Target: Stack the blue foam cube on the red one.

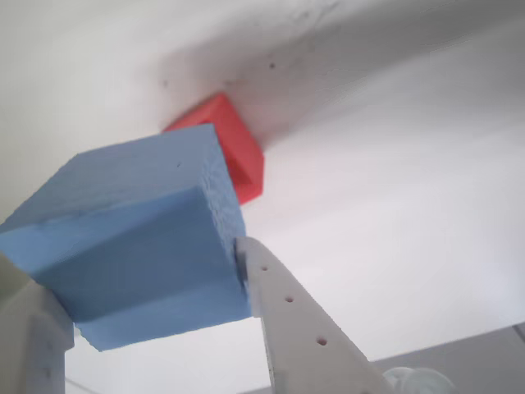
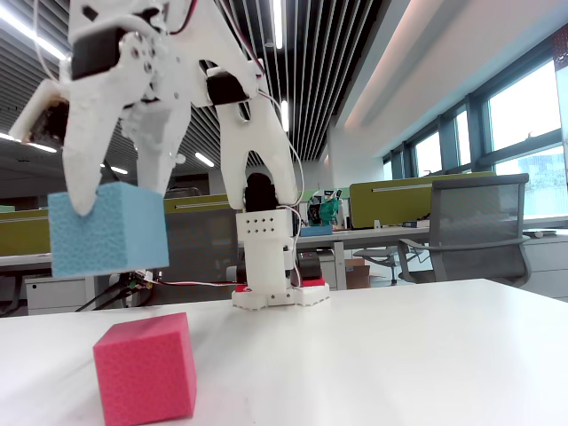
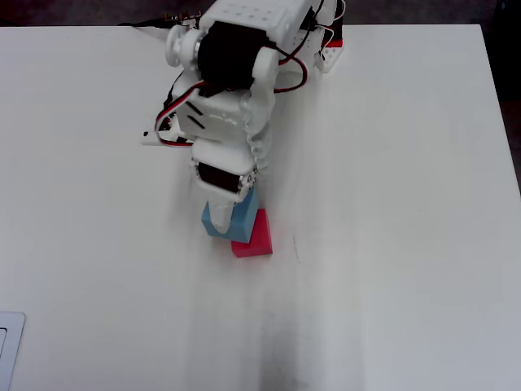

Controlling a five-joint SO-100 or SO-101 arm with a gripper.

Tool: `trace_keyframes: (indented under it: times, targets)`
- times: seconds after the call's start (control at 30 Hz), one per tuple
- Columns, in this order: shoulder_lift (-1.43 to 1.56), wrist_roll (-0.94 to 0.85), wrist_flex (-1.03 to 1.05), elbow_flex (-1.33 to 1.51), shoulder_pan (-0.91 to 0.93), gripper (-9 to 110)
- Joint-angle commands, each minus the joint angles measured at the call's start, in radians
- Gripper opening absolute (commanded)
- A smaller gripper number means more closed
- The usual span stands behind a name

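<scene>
My gripper is shut on the blue foam cube and holds it in the air above the white table. In the wrist view the blue foam cube fills the lower left, clamped between my white fingers. The red one rests on the table below the blue cube and slightly right of it in the fixed view, with a clear gap between them. From overhead, the blue cube partly overlaps the red one, and my arm hides much of the blue cube.
The arm's base stands at the back of the table with red and black cables around it. An office chair and desks lie beyond the table's far edge. A grey object sits at the overhead view's lower left corner.
</scene>
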Motion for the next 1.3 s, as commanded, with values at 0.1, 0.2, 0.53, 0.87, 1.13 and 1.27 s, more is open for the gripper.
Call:
trace_keyframes:
  times: [0.1,0.2,0.53,0.87,1.13,1.27]
  targets:
    - [-0.035,0.014,0.014,-0.032,-0.017,20]
    - [-0.066,0.017,0.009,-0.041,-0.018,20]
    - [-0.114,0.017,-0.011,-0.037,-0.02,20]
    - [-0.069,0.017,-0.014,-0.037,-0.018,28]
    - [-0.003,0.017,-0.002,-0.011,-0.023,38]
    - [0.052,0.017,0.002,0.017,-0.029,39]
